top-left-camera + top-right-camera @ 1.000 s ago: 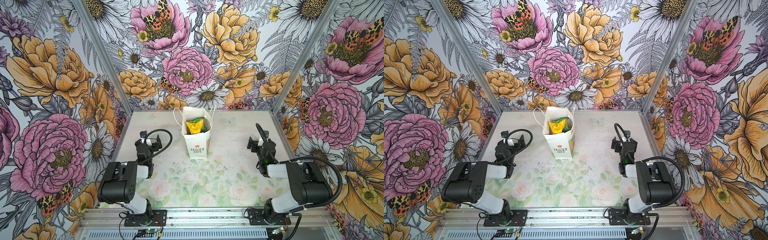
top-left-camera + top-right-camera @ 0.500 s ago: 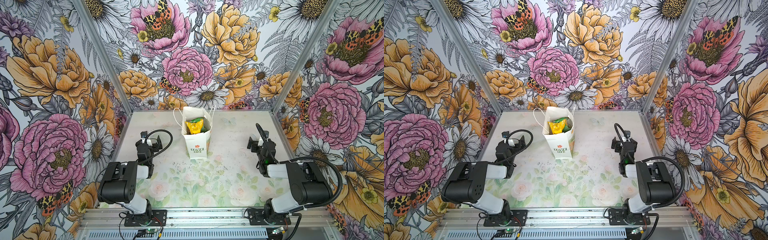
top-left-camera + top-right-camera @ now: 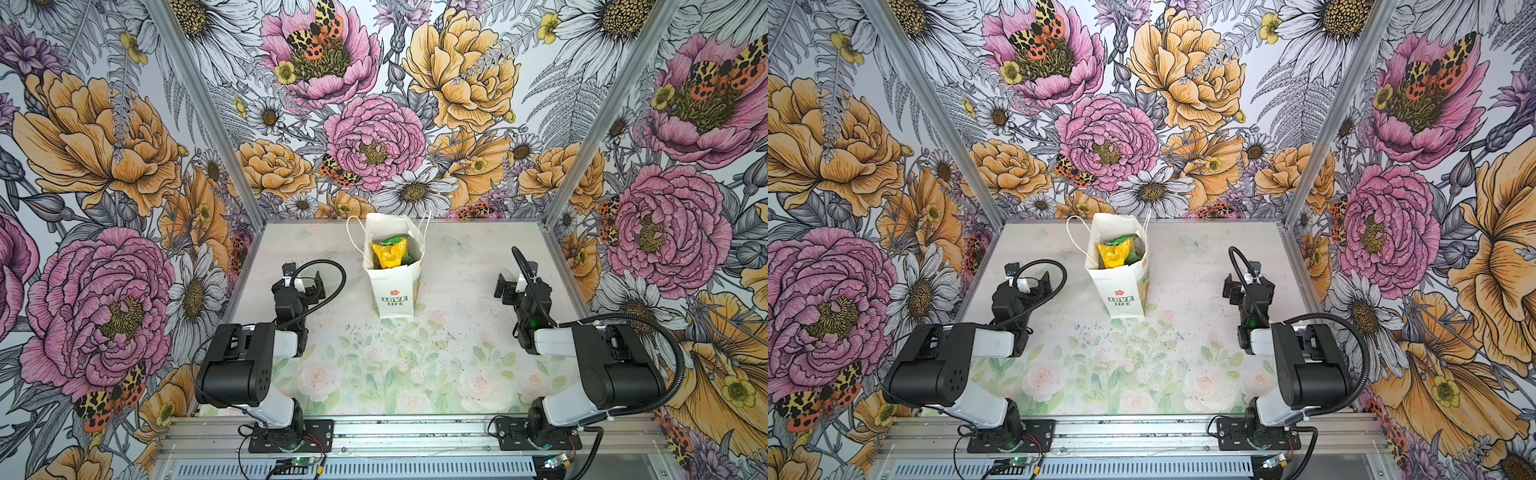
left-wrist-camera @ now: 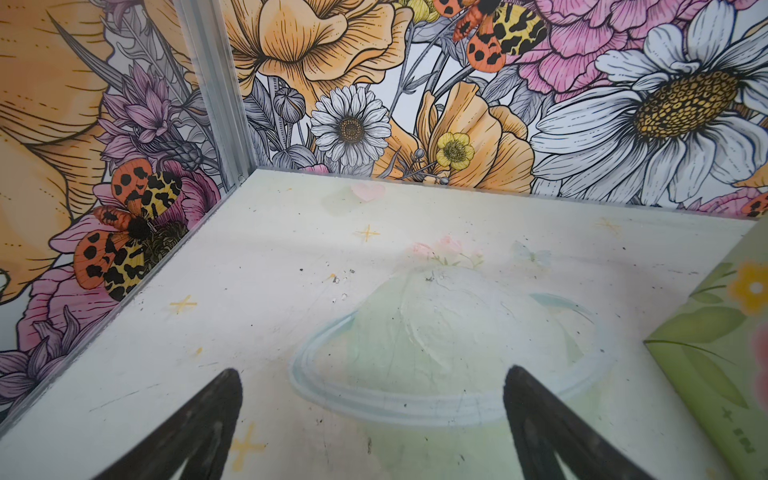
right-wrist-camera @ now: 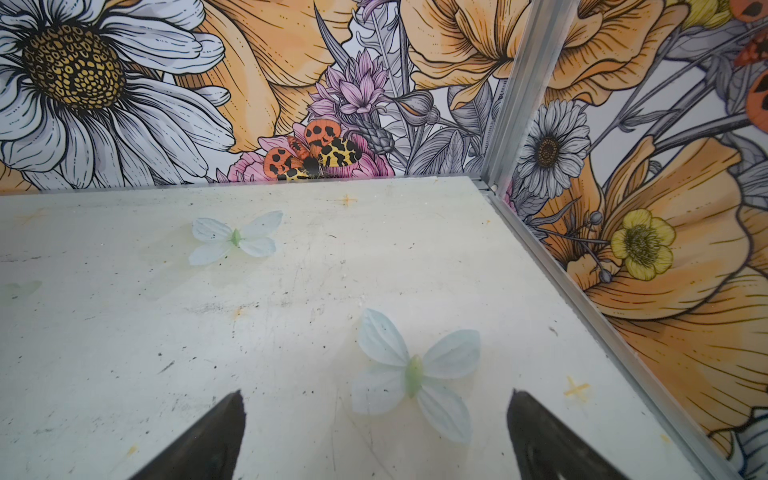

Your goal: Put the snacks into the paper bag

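The pale printed surface (image 3: 457, 291) is seen in both top views, with walls of flowered paper around it. The white paper bag (image 3: 395, 291) is stood upright toward the back of the surface, near the middle. Its mouth is open, and its narrow side with the red flower and "LOVE LIFE" is turned to the front. Its cord handles are raised at the left and right sides of the rim.

The left gripper (image 3: 305, 279) is held low to the left of the bag and apart from it. In the left wrist view its jaws are spread wide over bare surface (image 4: 374, 291), and an edge of the bag's green printed face (image 4: 731, 353) is caught at the side of that view. The right gripper (image 3: 509, 286) is held well to the right of the bag, and it is likewise spread wide over bare surface (image 5: 291, 332).

The snacks are found inside the bag. A yellow packet (image 3: 388, 253) is seen on top at the mouth, and a green packet (image 3: 395, 240) is tucked just behind it. Whatever lies deeper in the bag cannot be made out.
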Robot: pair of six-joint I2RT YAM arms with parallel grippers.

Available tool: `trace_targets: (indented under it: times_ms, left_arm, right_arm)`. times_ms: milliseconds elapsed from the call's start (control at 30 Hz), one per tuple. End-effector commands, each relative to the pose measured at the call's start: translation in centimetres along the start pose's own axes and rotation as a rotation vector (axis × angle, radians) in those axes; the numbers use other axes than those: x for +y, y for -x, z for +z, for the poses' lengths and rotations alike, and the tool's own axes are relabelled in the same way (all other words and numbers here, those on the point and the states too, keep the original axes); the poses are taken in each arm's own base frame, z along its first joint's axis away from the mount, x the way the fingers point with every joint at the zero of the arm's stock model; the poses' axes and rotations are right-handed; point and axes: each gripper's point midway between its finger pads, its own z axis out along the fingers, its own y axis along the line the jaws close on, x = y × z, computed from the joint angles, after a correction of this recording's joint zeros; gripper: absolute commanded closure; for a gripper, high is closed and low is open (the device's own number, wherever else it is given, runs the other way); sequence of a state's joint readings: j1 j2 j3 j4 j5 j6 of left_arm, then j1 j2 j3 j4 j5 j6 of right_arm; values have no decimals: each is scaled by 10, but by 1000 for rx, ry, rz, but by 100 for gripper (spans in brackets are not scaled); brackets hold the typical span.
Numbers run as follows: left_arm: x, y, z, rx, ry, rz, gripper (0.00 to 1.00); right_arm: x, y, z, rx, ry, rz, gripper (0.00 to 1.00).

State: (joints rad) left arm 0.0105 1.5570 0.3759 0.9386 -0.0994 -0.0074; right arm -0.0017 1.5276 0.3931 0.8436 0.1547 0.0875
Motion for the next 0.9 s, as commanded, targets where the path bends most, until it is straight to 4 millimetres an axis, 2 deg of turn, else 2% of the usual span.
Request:
trace_targets:
  times_ms: [0,867]
  left_arm:
    - [-3,3,0,-10,-7,13,1]
    - [-1,3,0,-9,-16,2,1]
  right_arm:
    - [-4,1,1,-14,-18,6,0]
    - [-4,1,1,-12,-17,4,0]
